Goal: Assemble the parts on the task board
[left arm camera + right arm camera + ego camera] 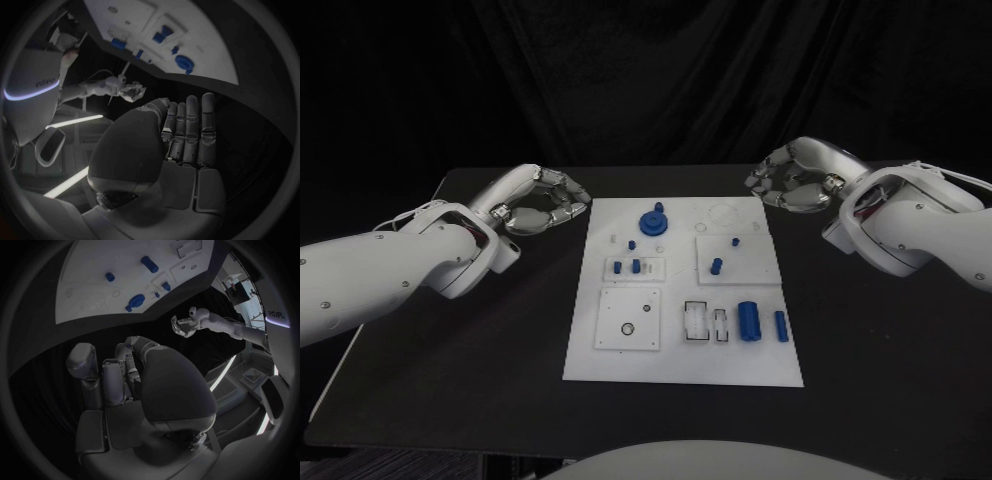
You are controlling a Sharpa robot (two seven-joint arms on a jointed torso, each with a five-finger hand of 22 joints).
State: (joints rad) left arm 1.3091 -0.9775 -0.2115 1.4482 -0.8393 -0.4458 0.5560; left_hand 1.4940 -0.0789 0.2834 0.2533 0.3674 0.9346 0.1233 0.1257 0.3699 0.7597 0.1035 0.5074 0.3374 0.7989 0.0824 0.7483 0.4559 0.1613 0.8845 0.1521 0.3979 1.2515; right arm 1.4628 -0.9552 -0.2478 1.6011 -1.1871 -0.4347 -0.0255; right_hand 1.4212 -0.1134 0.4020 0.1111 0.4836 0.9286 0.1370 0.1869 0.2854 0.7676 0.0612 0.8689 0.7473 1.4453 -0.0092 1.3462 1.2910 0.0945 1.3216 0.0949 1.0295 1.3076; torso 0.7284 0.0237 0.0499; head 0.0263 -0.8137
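sitting dead centre on the black table (473, 330): the white board (682, 365), well apart from both hands and between them. on the far end, roughly level with the hands, a big blue knob (652, 219). a bit nearer, a few small blue pegs (636, 266) on the side toward the left hand, and two more pegs (717, 266) on the side toward the right hand. down at the near end, two blue cylinders (749, 320) lying flat side by side, on the right hand's side of the board.

left hand (540, 207) hovering off the board's far left corner, over bare table, not touching anything. fingers (190, 127) pressed together and lying straight next to each other in the left wrist view, thumb folded in beside them, nothing in the palm. looks curled inward from the head view. so partly open and holding nothing, as far as can be told.

right hand (793, 176) hanging off the board's far right corner, also clear of the board. fingers (119, 375) curled loosely toward the palm in the right wrist view, thumb bent across, nothing held. same deal from the head view, loosely curled and empty.

also visible past the right hand's fingers in its wrist view: the knob and a couple of pegs on the board.
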